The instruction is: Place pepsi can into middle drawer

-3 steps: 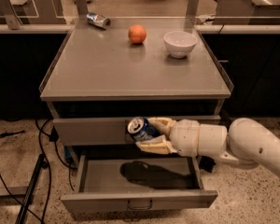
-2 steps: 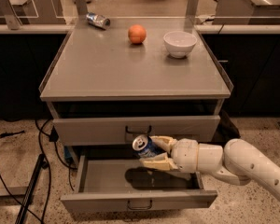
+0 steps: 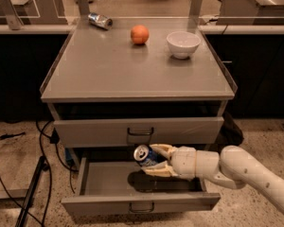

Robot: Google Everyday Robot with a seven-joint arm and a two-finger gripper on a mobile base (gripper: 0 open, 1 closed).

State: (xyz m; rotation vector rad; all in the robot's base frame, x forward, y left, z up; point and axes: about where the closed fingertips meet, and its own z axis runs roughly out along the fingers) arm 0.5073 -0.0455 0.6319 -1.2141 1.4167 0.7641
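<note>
The pepsi can (image 3: 145,155) is dark blue with a silver top, tilted with its top toward the left. My gripper (image 3: 157,161) is shut on it, one finger above and one below. It holds the can just above the inside of the open middle drawer (image 3: 104,176), near the centre, and casts a shadow on the drawer floor. The drawer is pulled out; its dark handle (image 3: 141,206) shows on the front. My white arm reaches in from the lower right.
The closed top drawer (image 3: 138,131) sits right above the can. On the cabinet top (image 3: 109,65) are an orange (image 3: 139,34), a white bowl (image 3: 183,44) and a silvery can lying on its side (image 3: 100,20). Cables and a stand leg (image 3: 31,193) are on the floor left.
My gripper has lowered the can from in front of the top drawer down into the open middle drawer, moving slightly right.
</note>
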